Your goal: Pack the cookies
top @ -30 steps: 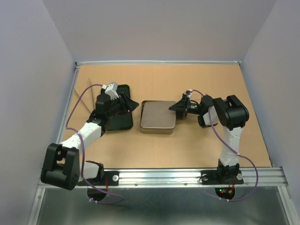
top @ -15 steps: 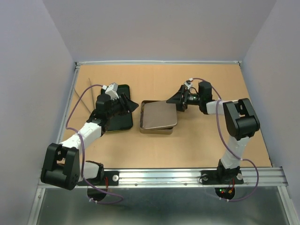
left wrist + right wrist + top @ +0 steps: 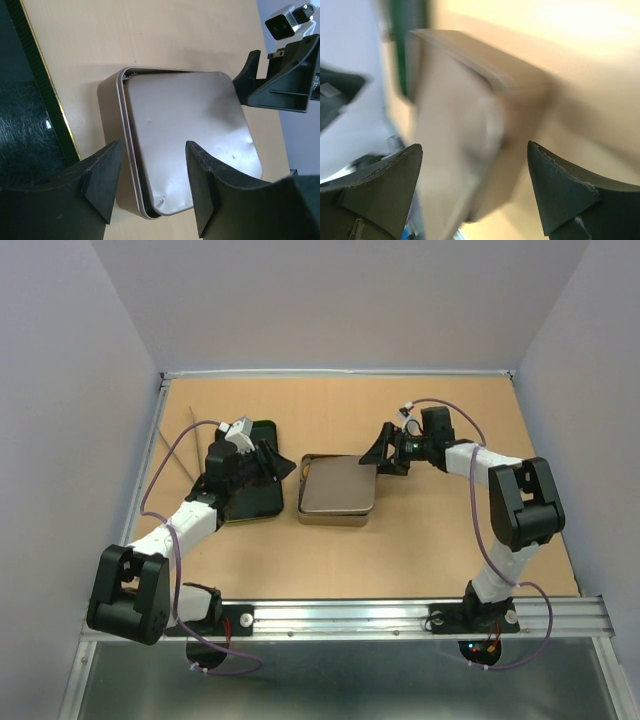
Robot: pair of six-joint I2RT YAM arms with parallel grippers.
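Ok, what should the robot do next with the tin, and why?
Probably shut the right gripper on the lid's edge and lift it away. The lid sits crooked on the tin, not pressed down, and the gripper is open right beside that edge. Only a cookie's edge shows, so opening likely comes first.

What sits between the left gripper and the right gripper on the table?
The metal tin lies between the left gripper and right gripper, clearest in the top external view; the left wrist view shows its lid sitting askew.
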